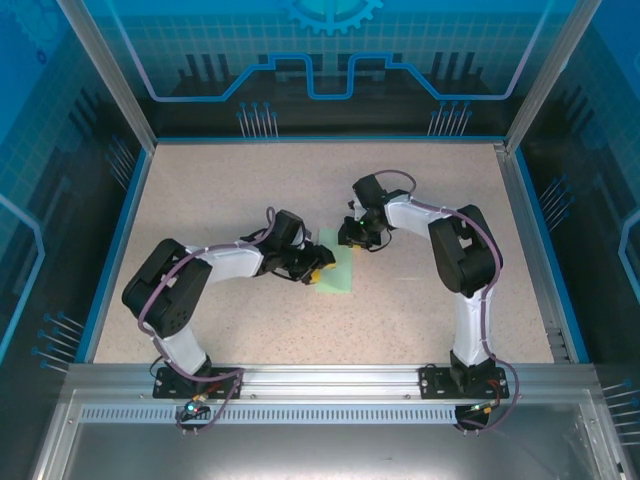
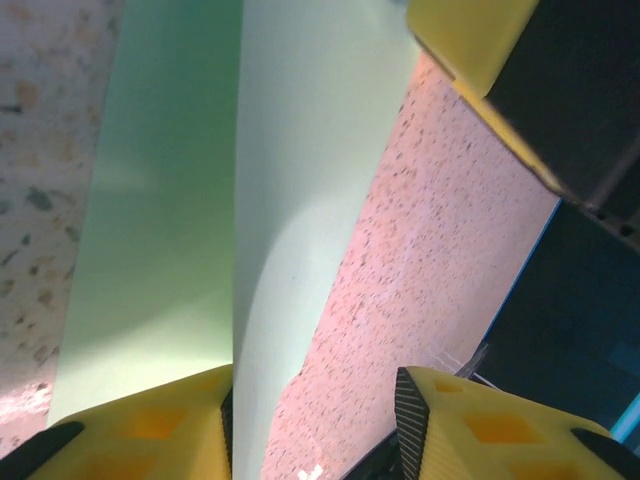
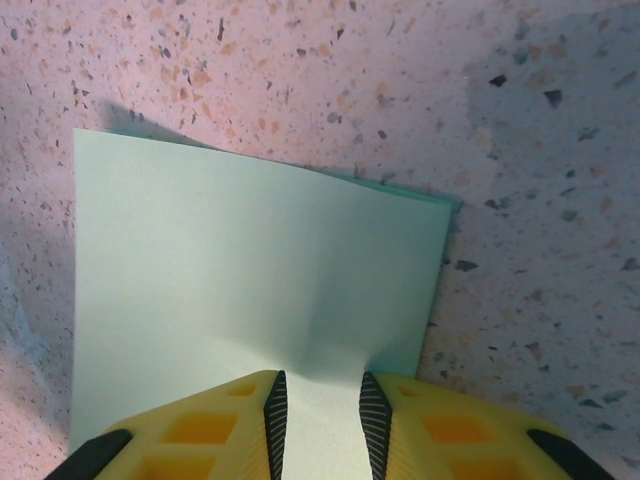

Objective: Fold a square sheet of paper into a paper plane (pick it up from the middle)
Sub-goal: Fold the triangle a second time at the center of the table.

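Lying on the speckled counter (image 1: 250, 190) between the two arms, the square sheet of paper (image 1: 340, 275) is folded over into a narrow strip, not yet a plane, and its long axis runs roughly away from the bases. The left claw (image 1: 317, 264) comes at it from the left and sits over the strip's left long edge. The right claw (image 1: 362, 240) reaches in from the far right and sits at the strip's far end. Both are at the paper, one across its side and one at its end, and neither is plainly nearer. In the left wrist view the left claw (image 2: 315, 400) is released, its jaws well apart with bare counter showing between them. One darker panel of the paper lies flat to the left, while a lighter panel rises along the crease and passes just beside the inner face of that claw's left finger (image 2: 150, 430). In the right wrist view the right claw (image 3: 322, 395) has its jaws drawn close, and the sheet (image 3: 230, 260) runs into the narrow gap from straight ahead. A soft shadowed swell leads into the gap, but I cannot tell whether the jaws pinch the paper or only stand over it. The coming move probably turns on that lengthwise crease: the left claw would work across it while the right claw steadies the far end.
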`<move>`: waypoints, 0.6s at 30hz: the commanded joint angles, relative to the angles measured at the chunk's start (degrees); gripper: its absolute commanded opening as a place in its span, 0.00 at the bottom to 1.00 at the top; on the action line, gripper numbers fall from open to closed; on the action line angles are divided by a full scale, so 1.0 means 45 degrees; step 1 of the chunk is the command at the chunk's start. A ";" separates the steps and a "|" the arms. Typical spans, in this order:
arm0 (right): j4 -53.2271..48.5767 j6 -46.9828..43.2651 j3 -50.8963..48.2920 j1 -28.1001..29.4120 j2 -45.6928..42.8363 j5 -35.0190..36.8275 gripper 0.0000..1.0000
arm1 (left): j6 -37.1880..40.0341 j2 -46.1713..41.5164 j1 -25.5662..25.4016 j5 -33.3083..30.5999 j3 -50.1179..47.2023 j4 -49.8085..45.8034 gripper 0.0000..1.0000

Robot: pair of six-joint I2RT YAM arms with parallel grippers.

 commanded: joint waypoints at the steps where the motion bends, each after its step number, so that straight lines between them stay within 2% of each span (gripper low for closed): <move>1: -0.0810 0.0160 0.0161 -0.0111 0.0588 0.0777 0.30 | -0.0405 -0.0261 -0.0193 0.0734 -0.0124 0.0808 0.43; 5: -0.0901 0.0173 0.0264 -0.0110 0.0647 0.0800 0.30 | -0.1114 -0.0192 -0.0219 0.1140 -0.0027 0.2181 0.40; 13: -0.1094 0.0019 0.0428 -0.0103 0.0713 0.0742 0.31 | -0.0757 0.0721 -0.0229 0.0819 0.0766 0.1944 0.41; 18: -0.1051 -0.0109 0.0379 -0.0146 0.0355 0.0328 0.33 | -0.0949 0.1345 -0.0219 0.0679 0.0884 0.2730 0.48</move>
